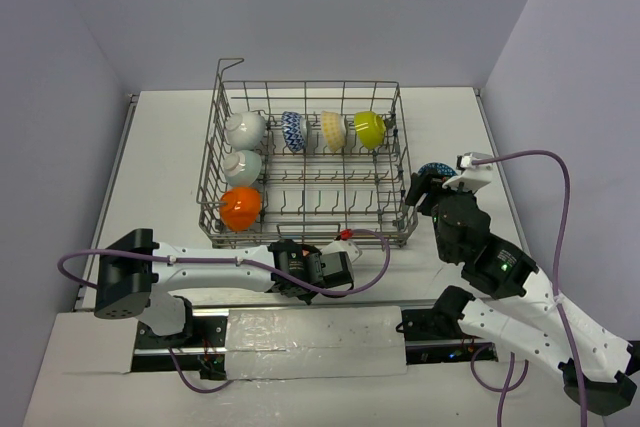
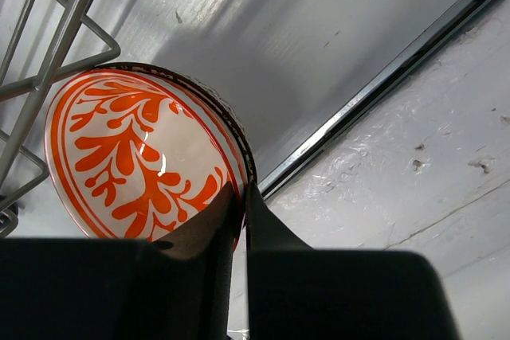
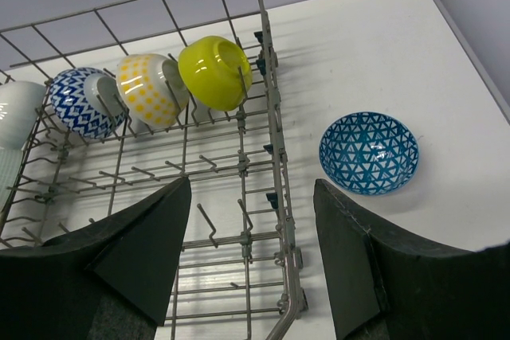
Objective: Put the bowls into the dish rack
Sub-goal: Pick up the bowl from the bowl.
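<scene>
The dish rack [image 1: 310, 209] holds two white bowls [image 1: 245, 129], an orange bowl [image 1: 241, 207], a blue-white bowl [image 1: 293, 130], a pale yellow bowl [image 1: 333, 129] and a lime bowl [image 1: 369, 129]. My left gripper [image 1: 343, 249] is shut on the rim of the red-white bowl [image 2: 135, 157], just outside the rack's near edge [image 2: 56, 45]. My right gripper [image 3: 251, 189] is open and empty above the rack's right wall [image 3: 271, 141]. The dark-blue patterned bowl [image 3: 369, 153] lies on the table right of the rack. In the top view it [image 1: 438, 169] is partly hidden by my right gripper [image 1: 422, 190].
The rack's raised corner loop [image 1: 230, 65] stands at its far left. A metal strip [image 2: 382, 85] runs along the table edge beside the left gripper. Walls close in the table on three sides. The rack's near and middle tine rows [image 3: 207, 220] hold only a white bowl and the orange bowl, at the left end.
</scene>
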Robot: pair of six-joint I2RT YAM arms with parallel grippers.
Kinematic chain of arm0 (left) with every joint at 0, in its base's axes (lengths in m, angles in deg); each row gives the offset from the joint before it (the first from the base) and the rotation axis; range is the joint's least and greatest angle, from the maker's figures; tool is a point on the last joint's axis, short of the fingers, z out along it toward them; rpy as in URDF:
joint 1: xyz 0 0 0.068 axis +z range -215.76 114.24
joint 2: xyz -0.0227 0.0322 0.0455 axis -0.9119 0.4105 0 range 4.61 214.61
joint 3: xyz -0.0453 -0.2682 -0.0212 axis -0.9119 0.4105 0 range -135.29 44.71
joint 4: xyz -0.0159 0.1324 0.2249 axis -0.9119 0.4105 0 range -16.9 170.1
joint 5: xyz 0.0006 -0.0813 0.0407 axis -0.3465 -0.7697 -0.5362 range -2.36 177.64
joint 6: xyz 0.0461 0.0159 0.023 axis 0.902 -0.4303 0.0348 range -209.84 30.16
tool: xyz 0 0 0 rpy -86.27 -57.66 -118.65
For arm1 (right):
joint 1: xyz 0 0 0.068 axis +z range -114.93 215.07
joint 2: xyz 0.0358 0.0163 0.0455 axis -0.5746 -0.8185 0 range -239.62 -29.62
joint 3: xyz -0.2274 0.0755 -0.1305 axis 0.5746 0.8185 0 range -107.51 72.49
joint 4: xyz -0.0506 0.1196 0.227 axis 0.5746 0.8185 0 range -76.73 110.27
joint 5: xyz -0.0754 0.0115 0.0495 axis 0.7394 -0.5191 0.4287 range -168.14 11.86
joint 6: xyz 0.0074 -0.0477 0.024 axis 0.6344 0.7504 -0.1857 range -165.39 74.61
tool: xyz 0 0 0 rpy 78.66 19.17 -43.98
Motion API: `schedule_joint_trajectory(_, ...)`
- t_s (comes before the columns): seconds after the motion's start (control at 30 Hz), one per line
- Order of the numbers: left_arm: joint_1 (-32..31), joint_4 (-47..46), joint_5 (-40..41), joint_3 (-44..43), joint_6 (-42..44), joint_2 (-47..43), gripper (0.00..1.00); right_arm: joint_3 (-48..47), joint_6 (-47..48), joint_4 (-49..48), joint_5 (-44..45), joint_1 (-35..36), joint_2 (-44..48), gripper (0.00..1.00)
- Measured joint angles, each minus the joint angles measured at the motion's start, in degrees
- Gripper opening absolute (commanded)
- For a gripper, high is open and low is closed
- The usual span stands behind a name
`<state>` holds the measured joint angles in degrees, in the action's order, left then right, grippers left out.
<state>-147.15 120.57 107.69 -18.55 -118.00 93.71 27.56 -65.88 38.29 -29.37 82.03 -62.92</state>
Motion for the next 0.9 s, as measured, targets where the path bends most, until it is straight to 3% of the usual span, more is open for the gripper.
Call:
schedule_joint_trajectory(0.07,0.0,0.1,-0.1,0.0,-0.1,0.0,0.00,0.0,0.0,0.0,0.0,0.0,-0.1,0.71)
schedule_joint_trajectory(0.43,0.0,0.8,0.8,-0.2,-0.3,-0.9,0.00,0.0,0.2,0.0,-0.2,-0.2,-0.3,0.71)
schedule_joint_trajectory(0.9,-0.1,3.0,-0.3,-3.7,-2.9,-10.9,0.00,0.0,0.4,0.0,-0.3,-0.3,-0.3,0.71)
